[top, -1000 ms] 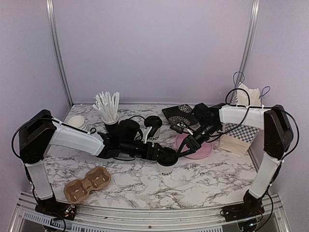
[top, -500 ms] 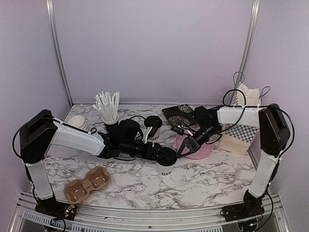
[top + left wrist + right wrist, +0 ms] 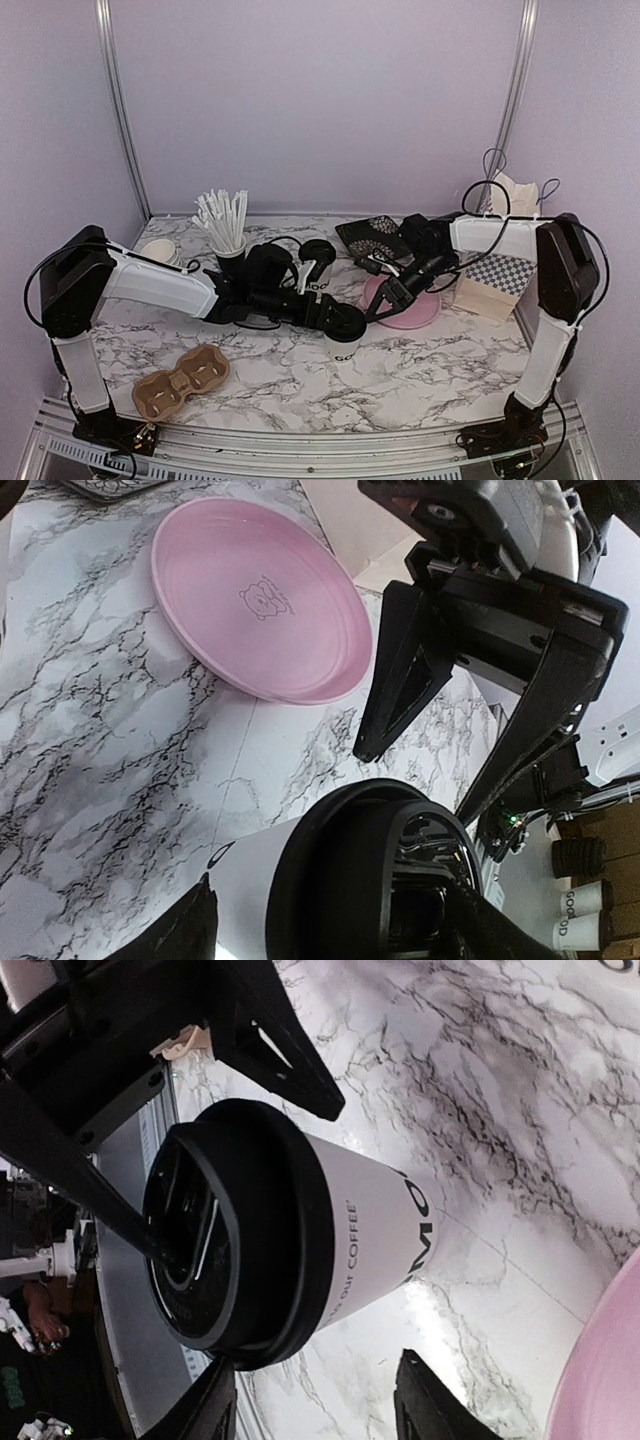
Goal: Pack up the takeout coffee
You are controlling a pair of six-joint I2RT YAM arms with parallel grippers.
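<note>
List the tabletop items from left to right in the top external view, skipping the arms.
Stack of plain white paper cups → brown cup carrier → black cup of white straws → far lidded cup → near white paper cup with black plastic lid → black tray → round pink plate → checkered paper bag.

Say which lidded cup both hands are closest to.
The front cup, out in the open; the other lidded cup stands farther back, beside the straws.

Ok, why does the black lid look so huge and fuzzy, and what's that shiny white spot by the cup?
Left wrist view: the black lid is very near the camera, so it looks huge and soft; the pink plate is sharp. Right wrist view: the spot is light glaring off the marble table beside the coffee cup.
</note>
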